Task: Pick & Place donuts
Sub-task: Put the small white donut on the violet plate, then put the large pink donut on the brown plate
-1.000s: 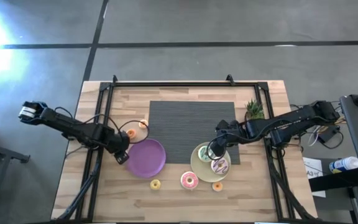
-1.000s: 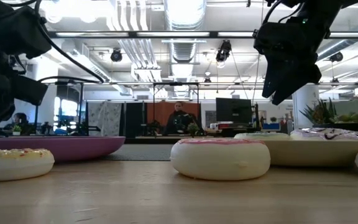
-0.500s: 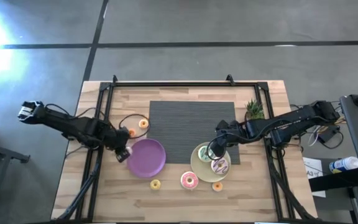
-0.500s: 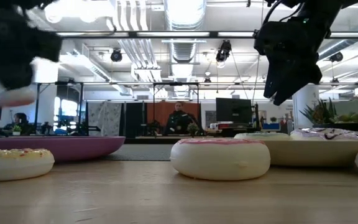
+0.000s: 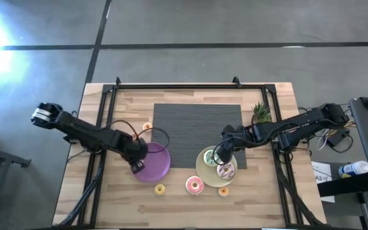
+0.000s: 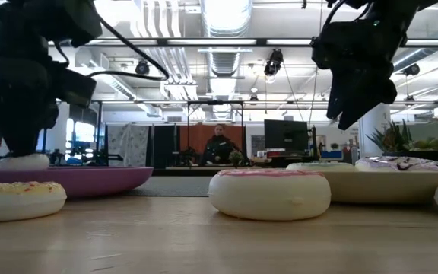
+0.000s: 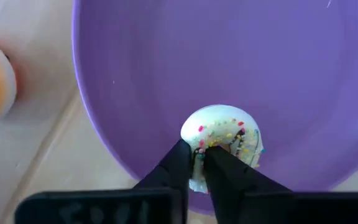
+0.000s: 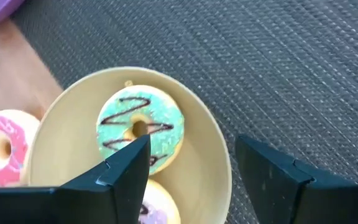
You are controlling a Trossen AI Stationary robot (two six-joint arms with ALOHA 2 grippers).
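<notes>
Wooden worktop (image 5: 107,191) carries the round purple plate (image 5: 160,163), where the left claw (image 7: 199,163) pinches 1 small pale sprinkled donut (image 7: 224,135) above the plate's left side. Right claw (image 8: 191,168) hovers spread above the green-iced donut (image 8: 143,130).

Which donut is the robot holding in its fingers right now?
The tiny pale donut with sprinkles. The left gripper pinches it over the purple plate. All the other donuts lie free, like the green-white donut beneath the open right gripper.
</notes>
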